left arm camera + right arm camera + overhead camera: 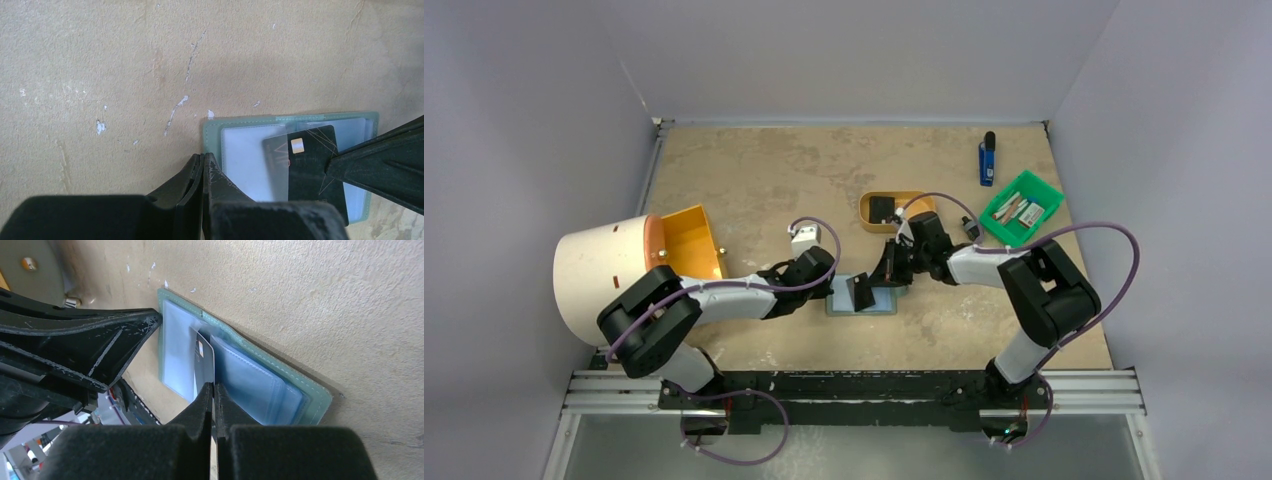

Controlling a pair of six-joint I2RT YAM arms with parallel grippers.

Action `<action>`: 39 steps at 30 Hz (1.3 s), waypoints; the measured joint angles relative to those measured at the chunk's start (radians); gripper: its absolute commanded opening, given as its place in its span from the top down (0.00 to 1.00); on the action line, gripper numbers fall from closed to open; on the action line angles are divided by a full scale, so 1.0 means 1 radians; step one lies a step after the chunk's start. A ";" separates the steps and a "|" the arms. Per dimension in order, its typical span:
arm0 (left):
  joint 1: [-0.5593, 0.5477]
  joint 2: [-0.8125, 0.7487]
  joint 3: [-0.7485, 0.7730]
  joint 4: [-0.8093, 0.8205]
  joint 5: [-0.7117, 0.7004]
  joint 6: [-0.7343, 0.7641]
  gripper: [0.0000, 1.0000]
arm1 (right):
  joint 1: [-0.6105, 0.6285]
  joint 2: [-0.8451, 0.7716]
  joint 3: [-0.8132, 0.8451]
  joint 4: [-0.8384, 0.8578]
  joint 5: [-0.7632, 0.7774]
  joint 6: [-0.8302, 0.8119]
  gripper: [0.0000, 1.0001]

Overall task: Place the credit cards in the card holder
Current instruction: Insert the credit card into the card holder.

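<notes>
Standing by the desk [774,170], I saw a white drum [599,275] and an orange bin [689,240] at the far left, well apart from the work. The left hand [204,161] had its fingers pressed together, tips down at the left edge of the card holder [240,121]. To my eye it was there to pin the soft cover so it would not slide or fold shut. I could not tell whether it nipped the edge or only pressed on it.

The holder lay open and flat in the middle of the desk, between the two arms, clear sleeves facing up. The right hand [214,390] was clamped on a black credit card [310,170], held tilted with its leading edge tucked under a clear sleeve. I judged it partly in, not yet seated.

Further right sat a tan tray [879,226], a blue pen-like thing [988,160] and a green bin [1049,200], neither hand touching them.
</notes>
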 measured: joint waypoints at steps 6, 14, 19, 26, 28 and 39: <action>0.000 0.001 0.000 0.003 0.000 -0.002 1.00 | 0.002 0.000 -0.045 0.085 0.001 0.060 1.00; 0.000 0.001 0.000 0.003 0.000 -0.002 1.00 | 0.006 -0.002 -0.077 0.144 0.028 0.132 1.00; 0.000 0.001 0.000 0.003 0.000 -0.010 1.00 | 0.006 -0.003 -0.087 0.175 0.032 0.177 1.00; 0.000 -0.001 -0.003 0.005 -0.001 -0.018 1.00 | 0.006 0.000 -0.105 0.218 0.035 0.246 1.00; 0.000 -0.002 -0.006 0.008 -0.001 -0.018 1.00 | 0.006 0.005 -0.108 0.230 0.036 0.264 1.00; 0.000 -0.009 -0.017 0.018 -0.004 -0.018 1.00 | 0.006 0.040 -0.123 0.291 0.035 0.325 1.00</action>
